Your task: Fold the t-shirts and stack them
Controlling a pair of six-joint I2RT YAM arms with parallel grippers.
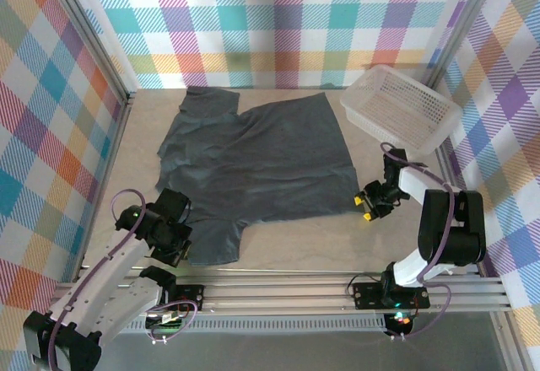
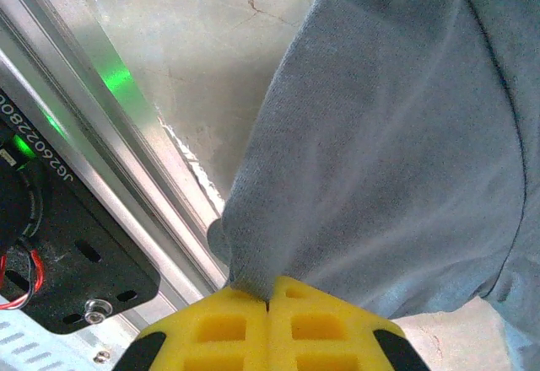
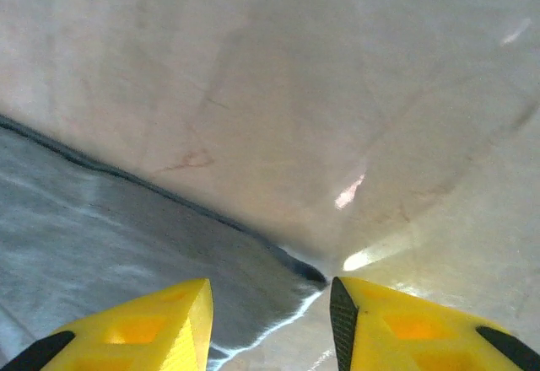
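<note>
Left claw (image 2: pixel 268 303) pinches the t-shirt (image 2: pixel 396 152) sleeve edge; right claw (image 3: pixel 270 295), spread, straddles its hem corner

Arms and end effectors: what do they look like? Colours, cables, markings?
Left arm and right arm: white links, black joint housings, thin purple-grey cables looping outside. There is a green light on the left one. Left end effector and right end effector: yellow moulded fingers with rectangular recesses and black patches on the outer sides.
</note>
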